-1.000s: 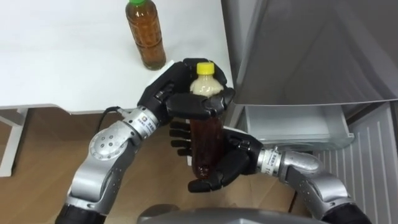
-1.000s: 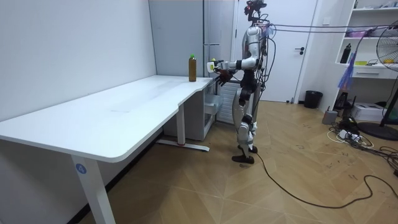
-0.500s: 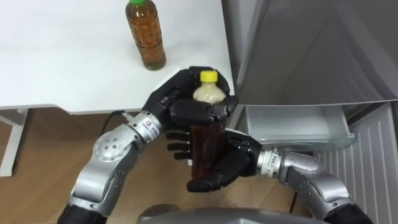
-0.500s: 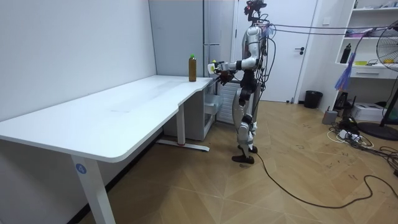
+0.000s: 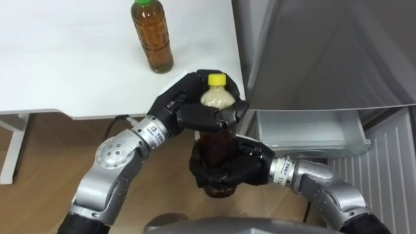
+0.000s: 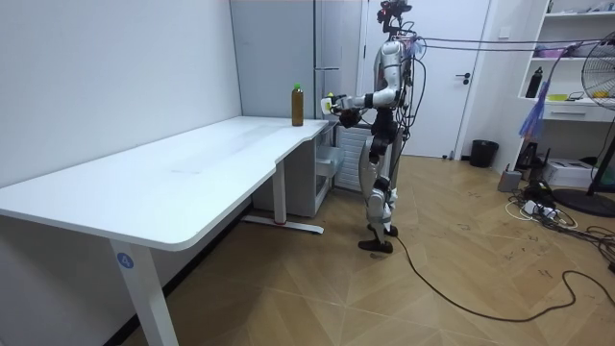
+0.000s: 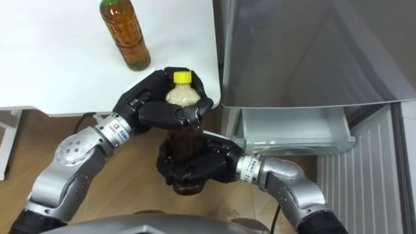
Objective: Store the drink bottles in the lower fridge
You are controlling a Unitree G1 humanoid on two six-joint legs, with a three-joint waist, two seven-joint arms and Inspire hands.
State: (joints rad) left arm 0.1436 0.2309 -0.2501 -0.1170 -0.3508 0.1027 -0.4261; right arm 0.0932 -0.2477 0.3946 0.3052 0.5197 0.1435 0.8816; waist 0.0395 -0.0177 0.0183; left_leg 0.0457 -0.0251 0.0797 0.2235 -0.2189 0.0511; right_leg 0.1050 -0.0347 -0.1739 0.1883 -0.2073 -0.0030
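Note:
A dark drink bottle point(image 5: 216, 138) with a yellow cap stands upright in the air in front of me, between the table and the fridge. My left hand point(image 5: 185, 104) is curled round its shoulder, just under the cap. My right hand point(image 5: 227, 170) is curled round its lower part from below. A second bottle point(image 5: 153, 36) of amber drink with a green cap stands on the white table point(image 5: 65, 58), just beyond my left hand. In the room view I stand at the table's far end beside the grey fridge point(image 6: 332, 38).
The fridge's grey front point(image 5: 325, 52) rises at the right. Below it a pale drawer point(image 5: 305, 133) stands pulled out, right of my hands. The table's edge runs just behind the held bottle. Wooden floor lies below.
My right hand, open under the bottle before, has curled its fingers round the bottle's lower part. The left hand keeps its hold near the cap.

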